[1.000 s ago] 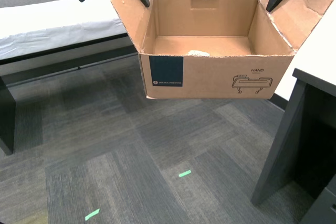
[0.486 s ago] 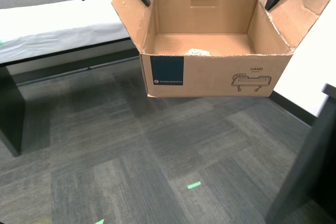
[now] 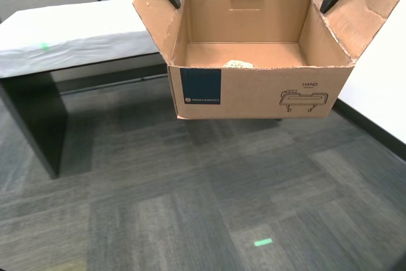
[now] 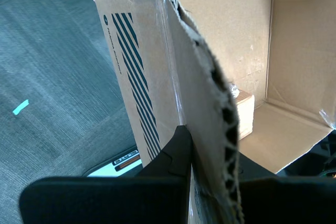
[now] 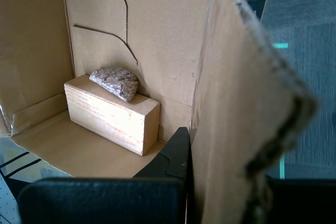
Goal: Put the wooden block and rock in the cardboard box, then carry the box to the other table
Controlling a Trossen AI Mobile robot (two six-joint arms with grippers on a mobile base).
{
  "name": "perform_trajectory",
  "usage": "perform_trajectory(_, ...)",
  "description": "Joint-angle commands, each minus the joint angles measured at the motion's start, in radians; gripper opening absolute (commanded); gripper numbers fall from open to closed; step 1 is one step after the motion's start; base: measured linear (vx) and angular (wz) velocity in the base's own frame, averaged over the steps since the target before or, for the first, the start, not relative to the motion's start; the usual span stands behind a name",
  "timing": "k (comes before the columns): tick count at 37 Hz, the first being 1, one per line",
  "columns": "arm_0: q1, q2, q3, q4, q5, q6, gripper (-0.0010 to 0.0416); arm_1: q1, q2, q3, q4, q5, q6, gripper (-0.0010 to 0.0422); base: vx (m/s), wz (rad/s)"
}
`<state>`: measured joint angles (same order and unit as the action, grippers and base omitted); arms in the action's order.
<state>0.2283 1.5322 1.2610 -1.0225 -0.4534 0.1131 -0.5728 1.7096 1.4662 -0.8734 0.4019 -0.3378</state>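
Grey carpet below; cardboard box (image 3: 254, 90) airborne, loaded: rock (image 5: 115, 82) atop wooden block (image 5: 111, 113) inside. First pincer (image 5: 191, 145) and second pincer (image 4: 190, 145) each pinch a side flap. Carry step. Next: reach the sheeted tabletop (image 3: 70, 36) at ten o'clock, lower level.

Matt corrugated cardboard box (image 3: 260, 90) w/ smooth grainy wooden block (image 5: 111, 114), rough porous rock (image 5: 115, 82).
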Motion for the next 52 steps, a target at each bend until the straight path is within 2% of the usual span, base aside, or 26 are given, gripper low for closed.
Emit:
perform_trajectory(1,0.003,0.000,0.001,0.000,-0.028,-0.001,-0.0001,-0.002,-0.001,0.003,0.017,0.025,0.005,-0.0001,0.098,0.275)
perform_trajectory(7,0.003,0.000,0.001,0.007,-0.028,-0.003,-0.0001,-0.002,0.001,0.003,0.056,0.025,-0.001,-0.0001,0.085,0.198)
perform_trajectory(17,0.003,0.000,0.001,0.009,-0.027,-0.023,-0.0001,-0.002,0.001,0.003,0.093,0.025,-0.072,-0.0001,0.067,0.080)
perform_trajectory(30,0.003,0.000,0.001,0.010,-0.028,-0.032,-0.0001,-0.002,0.001,0.003,0.088,0.026,-0.075,-0.0001,0.063,0.026)
perform_trajectory(41,0.003,0.000,0.001,0.010,-0.028,-0.043,-0.0001,-0.003,0.001,0.002,0.088,0.026,-0.063,-0.0001,0.100,0.009)
perform_trajectory(52,0.003,0.000,0.001,-0.004,-0.027,-0.043,-0.0001,-0.002,0.001,0.002,0.088,0.025,0.019,-0.0001,0.124,-0.006)
